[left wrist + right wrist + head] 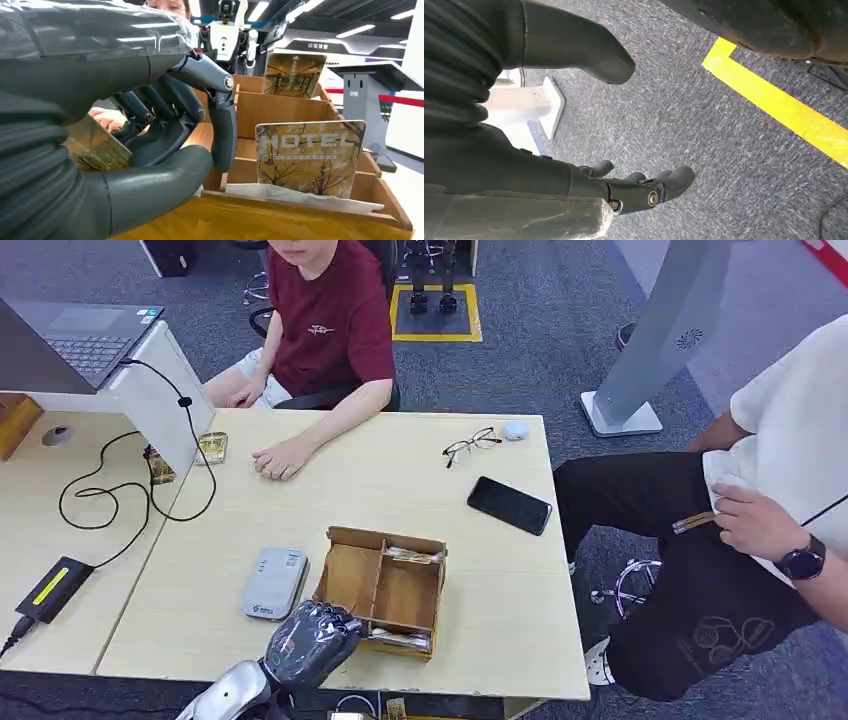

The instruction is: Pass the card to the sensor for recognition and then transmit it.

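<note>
Table (480,630): big, pale wood. It holds all the small things.
Person in red (325,330): sits at the far side, at 12 o'clock from the box, one hand flat on the table.
Person in white (790,450): sits past the table's edge at 3 o'clock, with a dark watch on the wrist.
Laptop (70,340): open, up on a white stand at 10 o'clock from the box.
Box (385,590): brown wood with walls inside that make a few slots. It sits near the table's front edge.
Left hand (310,640): dark and shiny, at the box's near left corner, at 7 o'clock from its middle. Its fingers (170,115) are curled round a card (92,145) and hold it against the palm. The card is brown and shiny, just outside the box.
Right hand (644,187): hangs over the grey carpet near a yellow line. Its fingers are loose and hold nothing.
Sensor (275,583): flat grey pad just beside the box, at 9 o'clock.
Phone (509,505): black, at 1 o'clock from the box.
Hotel cards (310,157): more cards stand up in the box's slots. One says HOTEL.
Glasses (470,445): at 1 o'clock, past the phone.
</note>
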Robot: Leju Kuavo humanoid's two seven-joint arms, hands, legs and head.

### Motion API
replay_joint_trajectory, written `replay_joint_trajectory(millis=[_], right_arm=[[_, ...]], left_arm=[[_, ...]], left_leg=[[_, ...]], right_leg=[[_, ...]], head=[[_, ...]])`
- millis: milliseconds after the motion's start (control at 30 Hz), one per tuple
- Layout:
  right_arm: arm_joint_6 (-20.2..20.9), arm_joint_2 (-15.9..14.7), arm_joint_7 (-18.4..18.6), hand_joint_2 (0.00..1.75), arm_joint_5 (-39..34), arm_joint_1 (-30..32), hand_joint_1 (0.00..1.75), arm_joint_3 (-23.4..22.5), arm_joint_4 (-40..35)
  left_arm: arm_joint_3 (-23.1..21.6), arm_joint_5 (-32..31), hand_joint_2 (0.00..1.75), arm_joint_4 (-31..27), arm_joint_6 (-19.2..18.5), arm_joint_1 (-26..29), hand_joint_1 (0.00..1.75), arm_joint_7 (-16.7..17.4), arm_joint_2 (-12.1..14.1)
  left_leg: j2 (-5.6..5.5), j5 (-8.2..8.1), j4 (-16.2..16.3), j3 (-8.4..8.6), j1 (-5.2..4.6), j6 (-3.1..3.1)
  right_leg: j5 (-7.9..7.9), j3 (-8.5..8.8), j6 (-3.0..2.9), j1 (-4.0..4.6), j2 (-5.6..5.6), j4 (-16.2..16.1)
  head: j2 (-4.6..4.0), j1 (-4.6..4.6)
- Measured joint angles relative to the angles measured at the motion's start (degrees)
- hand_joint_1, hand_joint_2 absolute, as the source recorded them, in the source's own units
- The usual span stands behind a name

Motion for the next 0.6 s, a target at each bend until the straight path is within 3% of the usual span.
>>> replay_joint_trajectory(millis=[600], right_arm=[[0.07,0.0,-0.44,1.75,0.0,0.04,0.0,0.0,0.0]], left_arm=[[0.07,2.97,1.75,-3.08,-0.24,-0.12,1.75,-1.22,0.48]], left_leg=[[0.0,0.0,0.0,0.01,0.0,0.0]], right_leg=[[0.0,0.0,0.0,0.0,0.0,0.0]], head=[[0.0,0.0]])
